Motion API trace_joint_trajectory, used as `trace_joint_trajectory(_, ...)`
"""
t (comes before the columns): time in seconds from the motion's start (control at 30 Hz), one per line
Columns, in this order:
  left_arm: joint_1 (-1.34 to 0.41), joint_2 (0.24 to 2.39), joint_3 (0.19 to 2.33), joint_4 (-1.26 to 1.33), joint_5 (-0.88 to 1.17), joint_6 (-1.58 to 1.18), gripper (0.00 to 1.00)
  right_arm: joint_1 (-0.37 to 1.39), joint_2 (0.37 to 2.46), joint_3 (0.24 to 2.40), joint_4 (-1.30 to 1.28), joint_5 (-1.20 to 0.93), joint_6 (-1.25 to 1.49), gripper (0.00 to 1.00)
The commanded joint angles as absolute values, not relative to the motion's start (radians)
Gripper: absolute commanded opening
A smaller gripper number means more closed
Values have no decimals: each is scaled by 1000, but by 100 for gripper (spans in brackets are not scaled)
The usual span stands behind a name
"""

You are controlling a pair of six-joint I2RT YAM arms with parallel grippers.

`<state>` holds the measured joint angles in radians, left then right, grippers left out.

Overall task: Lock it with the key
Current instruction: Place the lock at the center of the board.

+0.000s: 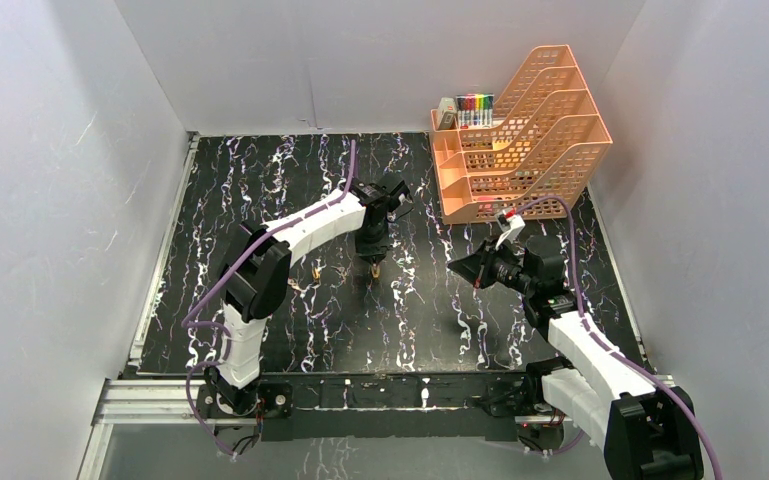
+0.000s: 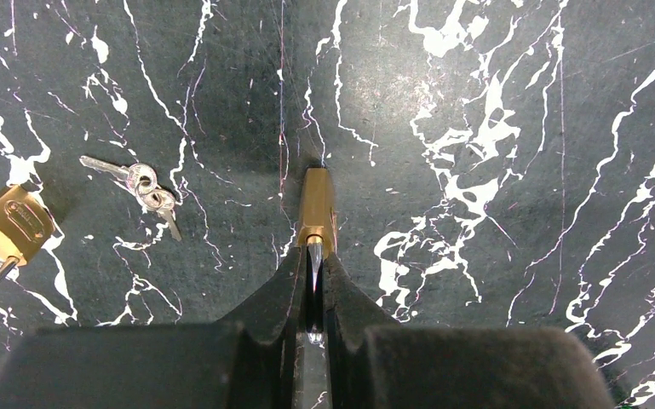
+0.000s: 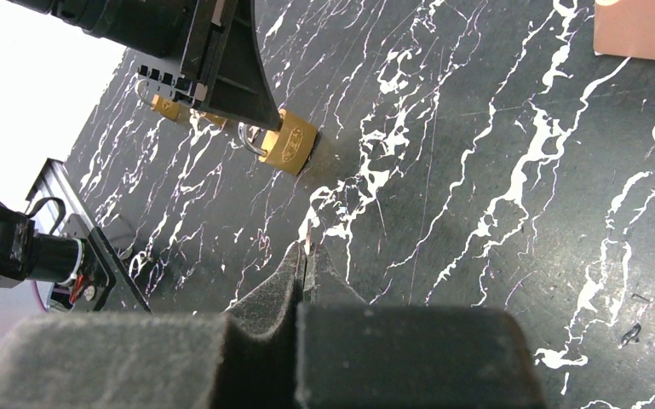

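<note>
**Left gripper (image 2: 316, 260) clamped on a brass padlock (image 2: 317, 204); right gripper (image 3: 305, 256) closed and empty.**
The left jaws pinch the padlock's shackle, and its body sticks out just beyond their tips, down at the black marbled desk (image 2: 494, 102). The bunch of keys (image 2: 140, 183) lies loose on the desk to the left of those jaws, apart from them, with a second brass padlock (image 2: 17, 223) farther left. The right jaws are pressed together on nothing, and the held padlock is ahead of them, slightly left, well apart.
</note>
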<state>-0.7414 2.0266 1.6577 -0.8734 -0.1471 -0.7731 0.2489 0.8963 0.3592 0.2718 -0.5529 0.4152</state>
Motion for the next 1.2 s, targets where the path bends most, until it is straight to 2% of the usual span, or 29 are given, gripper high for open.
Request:
trace_joint_trajectory(0.0, -746, 2027, 1686, -913, -161, -778, 0, 252, 888, 346, 331, -568, 406, 0)
trace_joint_trajectory(0.2, -747, 2034, 1693, -918, -154, -773, 0, 252, 888, 344, 331, -569, 406, 0)
trace_joint_trajectory(0.67, -747, 2038, 1746, -925, -125, -749, 12, 251, 891, 342, 330, -574, 404, 0)
trace_joint_trajectory(0.93, -746, 1995, 1759, -935, -161, -719, 24, 251, 899, 341, 332, -572, 406, 0)
trace_joint_trajectory(1.17, -742, 1945, 1779, -933, -202, -680, 49, 255, 913, 358, 310, -565, 402, 0)
